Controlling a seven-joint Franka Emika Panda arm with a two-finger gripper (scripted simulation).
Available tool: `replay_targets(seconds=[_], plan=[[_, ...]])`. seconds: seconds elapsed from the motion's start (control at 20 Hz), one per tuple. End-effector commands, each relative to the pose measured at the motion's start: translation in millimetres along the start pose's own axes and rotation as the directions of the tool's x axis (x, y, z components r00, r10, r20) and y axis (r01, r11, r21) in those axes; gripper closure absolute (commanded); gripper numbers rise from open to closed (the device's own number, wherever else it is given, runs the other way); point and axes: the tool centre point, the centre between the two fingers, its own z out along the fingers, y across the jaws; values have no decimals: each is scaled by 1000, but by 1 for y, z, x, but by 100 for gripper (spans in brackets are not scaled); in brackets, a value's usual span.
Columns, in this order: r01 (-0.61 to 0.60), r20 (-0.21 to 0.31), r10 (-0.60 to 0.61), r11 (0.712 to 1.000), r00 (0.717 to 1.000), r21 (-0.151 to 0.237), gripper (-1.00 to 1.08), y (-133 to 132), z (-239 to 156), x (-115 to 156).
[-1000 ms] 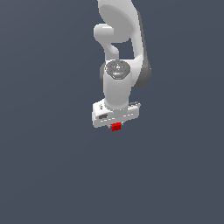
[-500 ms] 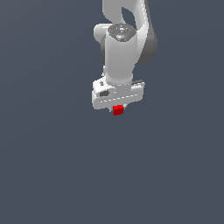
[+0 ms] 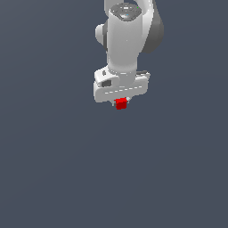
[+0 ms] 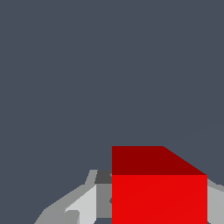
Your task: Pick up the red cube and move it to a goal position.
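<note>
The red cube (image 3: 120, 104) is tiny and bright red, and it sits right under the white hand of the arm in the exterior view. My gripper (image 3: 121, 103) is shut on it, the short fingers mostly hidden behind the hand's wide body. In the wrist view the red cube (image 4: 158, 186) fills the space between the grey fingers (image 4: 83, 205), pressed against them on both sides. Below the cube I see only flat grey ground, with the cube held above it.
The white arm (image 3: 127, 40) rises from the hand toward the top of the exterior view. A plain dark grey surface (image 3: 53, 169) surrounds it, with no other objects in view.
The arm has risen toward the top of the exterior view with the red cube still gripped, drifting slightly to that view's right. The grip has not changed.
</note>
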Motion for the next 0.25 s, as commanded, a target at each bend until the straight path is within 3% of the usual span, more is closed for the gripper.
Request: replay_targets(seconds=[0.0,0.2], plan=[[0,0,0,1000,1000,0,108,0,-2,0],[0,0,0,1000,1000,0,108,0,1,1]])
